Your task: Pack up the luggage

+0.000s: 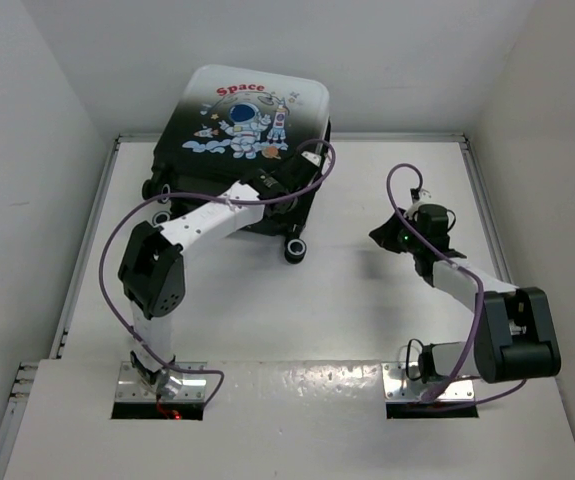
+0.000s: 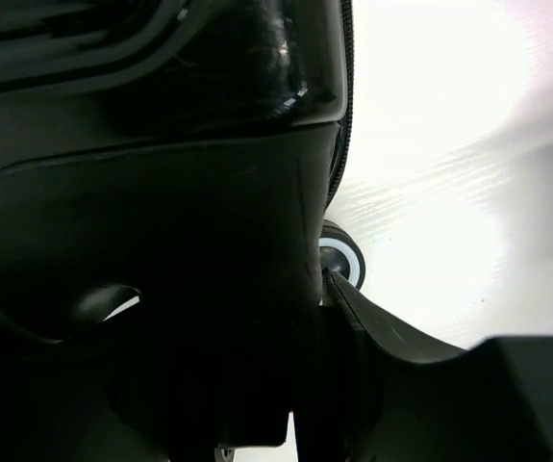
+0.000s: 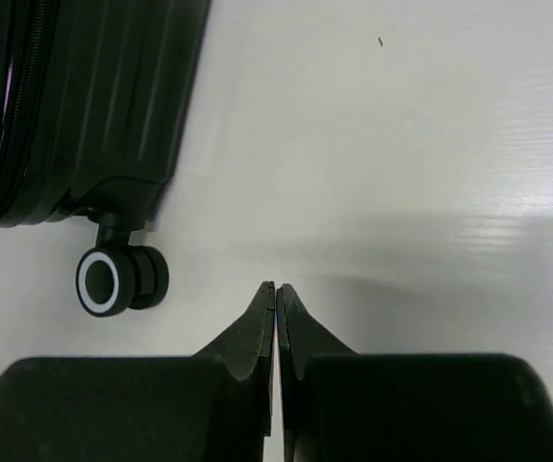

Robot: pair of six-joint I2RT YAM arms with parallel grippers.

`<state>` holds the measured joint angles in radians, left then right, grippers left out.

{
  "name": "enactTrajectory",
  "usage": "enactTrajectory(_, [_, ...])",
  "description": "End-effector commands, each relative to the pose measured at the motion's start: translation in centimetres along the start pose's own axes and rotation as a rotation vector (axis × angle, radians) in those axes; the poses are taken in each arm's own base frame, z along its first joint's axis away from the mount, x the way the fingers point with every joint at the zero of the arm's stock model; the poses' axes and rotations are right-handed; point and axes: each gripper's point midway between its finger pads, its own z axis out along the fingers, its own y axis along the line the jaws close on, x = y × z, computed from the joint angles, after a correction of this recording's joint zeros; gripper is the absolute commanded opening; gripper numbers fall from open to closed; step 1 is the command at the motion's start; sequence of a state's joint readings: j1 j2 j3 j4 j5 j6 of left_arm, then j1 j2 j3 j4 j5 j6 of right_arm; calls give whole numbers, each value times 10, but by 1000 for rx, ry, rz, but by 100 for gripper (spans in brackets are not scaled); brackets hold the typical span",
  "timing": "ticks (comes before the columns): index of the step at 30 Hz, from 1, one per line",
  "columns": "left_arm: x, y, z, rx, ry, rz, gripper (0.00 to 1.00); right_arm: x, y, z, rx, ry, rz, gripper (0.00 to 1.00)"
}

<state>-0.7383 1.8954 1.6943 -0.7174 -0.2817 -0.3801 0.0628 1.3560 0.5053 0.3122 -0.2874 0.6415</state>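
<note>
The luggage (image 1: 242, 130) lies at the back left of the table, astronaut print up, with both shells together. Its black side and zip seam show in the right wrist view (image 3: 84, 96). My left gripper (image 1: 292, 195) is pressed against the case's near right side. In the left wrist view the black shell (image 2: 161, 192) fills the left of the frame, and one finger (image 2: 401, 332) reaches up to a white-ringed wheel (image 2: 345, 255). The jaws are lost in the dark. My right gripper (image 3: 276, 289) is shut and empty, low over the bare table to the right of the case (image 1: 382, 235).
A caster wheel (image 1: 295, 250) sticks out at the case's near right corner and also shows in the right wrist view (image 3: 113, 279). White walls close in the table at the back and on both sides. Purple cables loop over both arms.
</note>
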Motion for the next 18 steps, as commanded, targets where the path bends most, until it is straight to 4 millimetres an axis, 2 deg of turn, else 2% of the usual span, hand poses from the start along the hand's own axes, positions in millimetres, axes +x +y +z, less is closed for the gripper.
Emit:
enactTrajectory(1, [-6,-41,-6,168,-66,122,5,-15,1,-10,-11,-67,-62,0])
enactTrajectory(4, [13,-59,-28,247,-63,235,0,-15,6,-15,-53,-79,-120,9])
enactTrajectory(5, [23,-67,-36,311,-54,310,0,-13,7,-18,-68,-84,-145,19])
enactTrajectory(7, [47,-73,-56,391,-53,449,0,-14,15,-23,-114,-94,-211,30])
enactTrajectory(8, [60,-81,-67,489,-46,500,0,-10,15,-24,-121,-90,-226,38])
enactTrajectory(9, [77,-79,-82,532,-50,555,0,-11,17,-26,-136,-95,-262,40])
enactTrajectory(10, [86,-81,-92,571,-60,600,0,-7,19,-26,-155,-82,-276,43])
enactTrajectory(11, [92,-78,-99,599,-81,662,0,-6,21,-30,-170,-87,-306,46])
enactTrajectory(12, [112,-74,-101,620,-60,697,0,-3,20,-29,-176,-77,-326,48])
enactTrajectory(13, [114,-70,-118,638,-95,724,0,1,22,-30,-194,-63,-345,49])
enactTrajectory(14, [121,-65,-122,649,-99,778,0,0,23,-33,-203,-67,-359,50])
enactTrajectory(15, [140,-56,-125,660,-43,807,0,2,23,-34,-207,-62,-378,52])
enactTrajectory(16, [141,-51,-135,676,-63,865,0,2,26,-36,-223,-66,-400,52])
enactTrajectory(18, [163,-37,-145,697,4,922,0,10,25,-39,-238,-53,-434,53])
